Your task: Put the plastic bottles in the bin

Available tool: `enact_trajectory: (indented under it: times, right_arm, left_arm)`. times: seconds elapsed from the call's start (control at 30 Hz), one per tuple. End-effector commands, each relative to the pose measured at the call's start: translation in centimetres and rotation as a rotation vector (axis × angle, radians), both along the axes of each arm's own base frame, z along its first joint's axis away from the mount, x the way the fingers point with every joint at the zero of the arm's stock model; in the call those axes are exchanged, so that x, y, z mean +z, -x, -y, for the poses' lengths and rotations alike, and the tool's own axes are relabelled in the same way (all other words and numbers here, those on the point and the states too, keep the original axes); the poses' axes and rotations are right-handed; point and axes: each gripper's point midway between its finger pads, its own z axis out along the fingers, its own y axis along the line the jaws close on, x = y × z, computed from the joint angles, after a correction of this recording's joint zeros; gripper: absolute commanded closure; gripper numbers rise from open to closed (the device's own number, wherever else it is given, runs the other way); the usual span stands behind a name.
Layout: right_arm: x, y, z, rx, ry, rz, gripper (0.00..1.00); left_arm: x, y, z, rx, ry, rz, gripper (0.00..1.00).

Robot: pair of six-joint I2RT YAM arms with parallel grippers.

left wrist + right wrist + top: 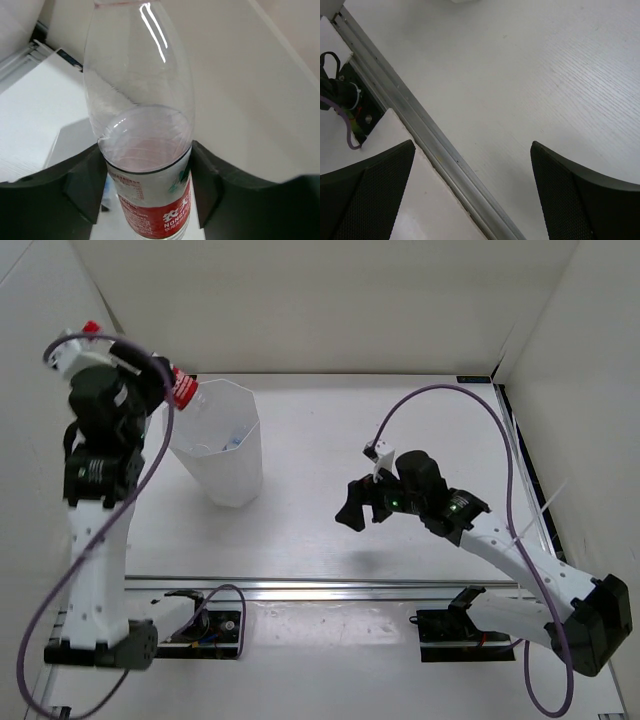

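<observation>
Between the left gripper's (147, 175) opening jaws sits the bottle (140, 100); right gripper (472, 185) spread wide

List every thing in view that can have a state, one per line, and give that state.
bottle: being released, tilted, at the bin's rim
bin: upright, open at the top
left gripper: opening around the bottle
right gripper: open, empty, above the table

Bright; bottle (140, 125) glare; edges perhaps soft
</observation>
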Motion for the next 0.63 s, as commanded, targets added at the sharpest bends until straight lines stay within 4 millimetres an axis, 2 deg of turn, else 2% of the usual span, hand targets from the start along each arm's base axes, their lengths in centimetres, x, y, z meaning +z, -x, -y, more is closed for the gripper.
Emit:
enact_trajectory:
  times: [0.0, 0.03, 0.1, 0.13, 0.17, 0.2, 0.27, 0.3, 0.33, 0.37, 0.4, 0.43, 0.47, 0.53, 0.57, 0.6]
  right_arm:
    - [2.2, 0.2, 0.7, -0.015, -0.038, 0.061, 0.00]
    - [2.0, 0.2, 1.1, -0.030, -0.030, 0.066, 0.00]
    - [2.1, 0.1, 1.9, -0.061, -0.018, 0.072, 0.00]
    - [2.2, -0.2, 2.5, -0.093, -0.004, 0.085, 0.00]
    - [1.8, -0.4, 2.9, -0.129, 0.010, 0.070, 0.00]
    - [2.3, -0.3, 3.4, -0.146, 0.020, 0.074, 0.00]
    - [3.9, -0.4, 3.8, -0.158, -0.008, 0.102, 0.00]
    - [4.9, -0.1, 4.0, -0.164, -0.029, 0.113, 0.00]
    - [5.3, -0.1, 4.2, -0.164, -0.043, 0.119, 0.00]
    - [6.1, 0.0, 4.3, -0.160, -0.056, 0.145, 0.00]
    - [6.9, 0.3, 4.6, -0.160, -0.075, 0.164, 0.00]
    - [7.4, -0.1, 5.2, -0.200, -0.066, 0.184, 0.00]
    - [7.9, -0.3, 5.9, -0.232, -0.070, 0.210, 0.00]
    - [8.3, -1.0, 7.2, -0.313, -0.058, 0.239, 0.00]
    - [8.2, -1.6, 8.0, -0.381, -0.044, 0.235, 0.00]
    - [7.9, -3.1, 10.3, -0.534, 0.006, 0.256, 0.00]
  left_arm:
    - [-2.5, -5.3, 0.2, 0.015, -0.154, -0.117, 0.26]
    - [-2.8, -5.9, -0.7, 0.076, -0.180, -0.139, 0.15]
    - [-3.7, -6.5, -0.7, 0.111, -0.206, -0.169, 0.04]
    - [-4.0, -6.3, -1.4, 0.164, -0.216, -0.183, 0.00]
    - [-3.9, -5.9, -1.9, 0.191, -0.206, -0.177, 0.00]
    - [-2.9, -4.6, -1.7, 0.199, -0.165, -0.134, 0.00]
    - [-2.9, -3.0, -1.9, 0.216, -0.135, -0.113, 0.00]
    - [-1.9, -1.2, -2.2, 0.218, -0.123, -0.075, 0.00]
    - [-2.3, -0.5, -2.0, 0.199, -0.111, -0.071, 0.00]
    - [-5.6, -0.3, -1.7, 0.181, -0.113, -0.128, 0.00]
    - [-7.2, 0.3, -1.3, 0.159, -0.095, -0.145, 0.00]
    - [-8.0, 2.0, -1.3, 0.140, -0.079, -0.131, 0.00]
    - [-13.1, 2.2, -1.2, 0.130, -0.094, -0.235, 0.00]
    - [-16.2, 3.8, -1.6, 0.140, -0.095, -0.268, 0.00]
    - [-19.8, 4.4, -2.2, 0.174, -0.107, -0.345, 0.00]
    - [-21.1, 5.0, -2.8, 0.207, -0.114, -0.368, 0.00]
